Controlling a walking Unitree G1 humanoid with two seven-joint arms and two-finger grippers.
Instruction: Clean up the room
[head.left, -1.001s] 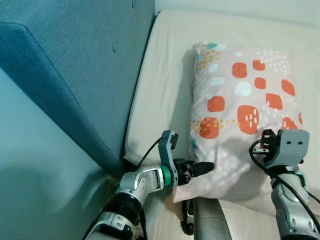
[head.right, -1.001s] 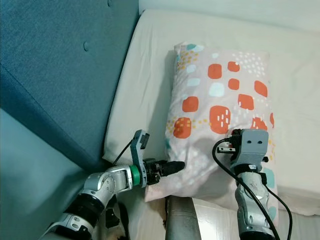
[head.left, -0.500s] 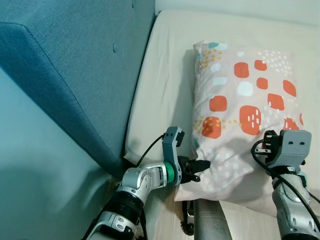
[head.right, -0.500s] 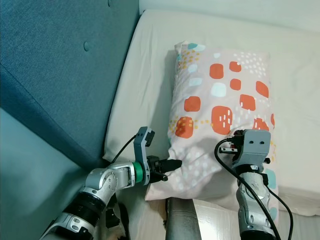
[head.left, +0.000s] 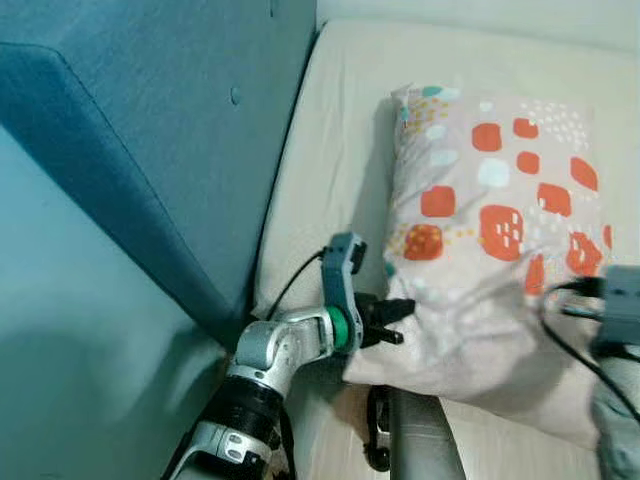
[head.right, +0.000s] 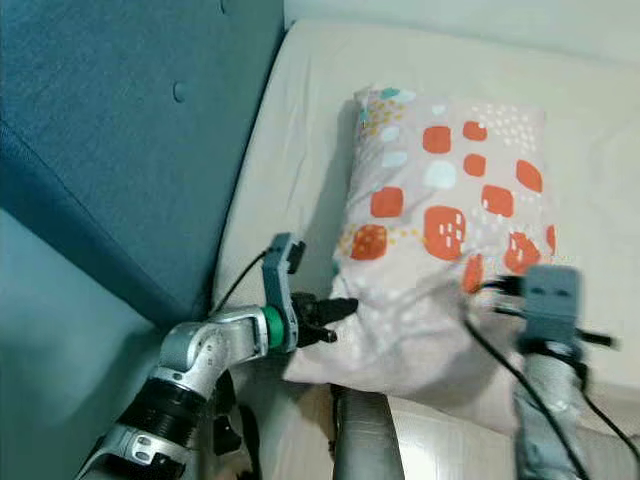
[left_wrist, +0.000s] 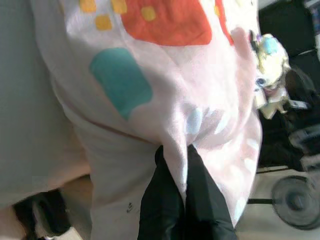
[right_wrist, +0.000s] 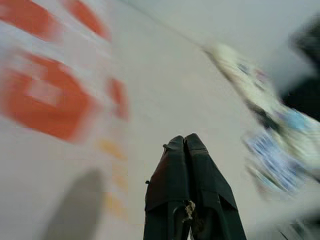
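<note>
Left wrist view: left tool (left_wrist: 176, 170) pinches one pillow (left_wrist: 165, 90).

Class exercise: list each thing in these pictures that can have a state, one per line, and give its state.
pillow: lying on the mattress, near corner pinched and bunched
left gripper: shut on a fold of the pillow
right gripper: fingers together, over the pillow, blurred
mattress: bare beside the pillow

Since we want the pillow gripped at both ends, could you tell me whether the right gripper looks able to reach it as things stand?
Probably yes: the right gripper, fingers shut, hovers just over the pillow with nothing between. The left gripper already pinches its corner.
</note>
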